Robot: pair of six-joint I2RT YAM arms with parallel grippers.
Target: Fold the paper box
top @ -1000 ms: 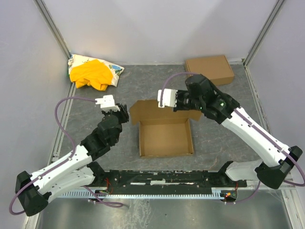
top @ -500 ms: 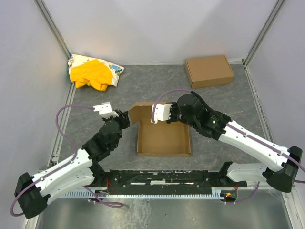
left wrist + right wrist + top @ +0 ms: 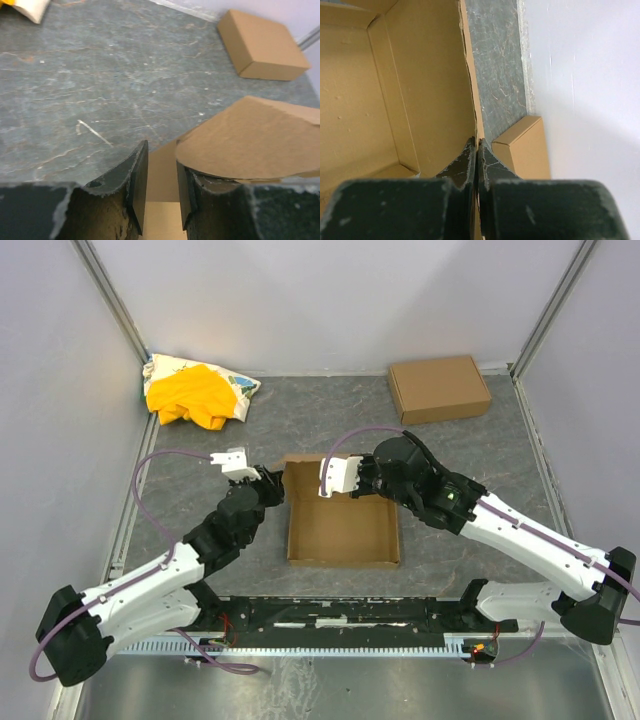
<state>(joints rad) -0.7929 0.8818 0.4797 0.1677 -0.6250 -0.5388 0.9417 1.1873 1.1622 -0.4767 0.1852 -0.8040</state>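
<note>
- Grey marbled table (image 3: 330, 420), pale walls on three sides. Well off at the far edge are a closed compact brown cardboard box (image 3: 440, 388) and a yellow-and-white cloth heap (image 3: 195, 392).
- The plain brown die-cut paper box (image 3: 345, 530) sits mid-table as a shallow open tray, with its side walls raised.
- The right gripper (image 3: 476, 142) is pinched together on the top edge of the box's far wall (image 3: 435, 80). Only a thin strip of card sits in the grip.
- The left gripper (image 3: 161, 151) is at the far-left corner with its jaws apart. Nothing is visibly caught between them. The rounded corner flap (image 3: 250, 145) lies over the right-hand finger, not in the gap.
- Risk: closing from here would likely miss the flap or crumple its edge, since it lies outside the gap.
- Risk: a sideways push on the flap could skid the light tray across the smooth table. The only anchor is the right pinch, so the wall may buckle or tear at that point.
- Risk: if the wall leans outward under the pinch, the corner flap could end up outside it and not tucked inside, leaving the corner unlocked.
- Risk: both wrists crowd the same far edge. Any reach inward by either arm invites a knock between the housings.
</note>
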